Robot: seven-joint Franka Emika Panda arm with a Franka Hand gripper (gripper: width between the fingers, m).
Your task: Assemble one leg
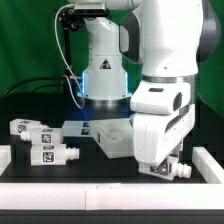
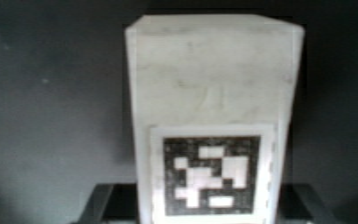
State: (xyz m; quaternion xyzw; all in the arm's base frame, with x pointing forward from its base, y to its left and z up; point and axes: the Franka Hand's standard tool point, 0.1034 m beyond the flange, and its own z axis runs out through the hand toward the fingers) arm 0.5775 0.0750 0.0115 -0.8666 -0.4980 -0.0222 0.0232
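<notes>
**Jaws.** They are low over the table (image 1: 60,175) at the exterior view's right front and are closed on the leg (image 2: 211,90). In the wrist view, dark jaw parts sit tight against both sides of the leg's near end. The leg runs straight away from the camera, with its square tag (image 2: 208,172) facing the lens.

**Edges and room.** A white front rail (image 1: 90,188) runs along the table's near edge. A short left rail (image 1: 5,158) and a right rail (image 1: 210,160) close the sides. The jaws hang just inside the front rail and near the right rail, so room is tight there. The flat white panel (image 1: 115,138) lies just beside the arm (image 1: 160,100) on the exterior view's left. Bare dark table lies open between the panel and the front rail. Three spare legs lie on their sides at the left, a farther one, a middle one and a nearer one (image 1: 55,154). They are well apart from the jaws. The marker board (image 1: 77,127) lies flat between the farther spare leg and the panel.

**Hidden or unclear.**
- The arm's bulky housing covers the panel's right part and the table behind it.
- In the exterior view the held leg shows on both sides of the jaws, but whether it touches the table cannot be told.
- In the wrist view the leg blocks what lies beyond it, its near end is cut off by the frame, and the tag's pattern is blurred.
</notes>
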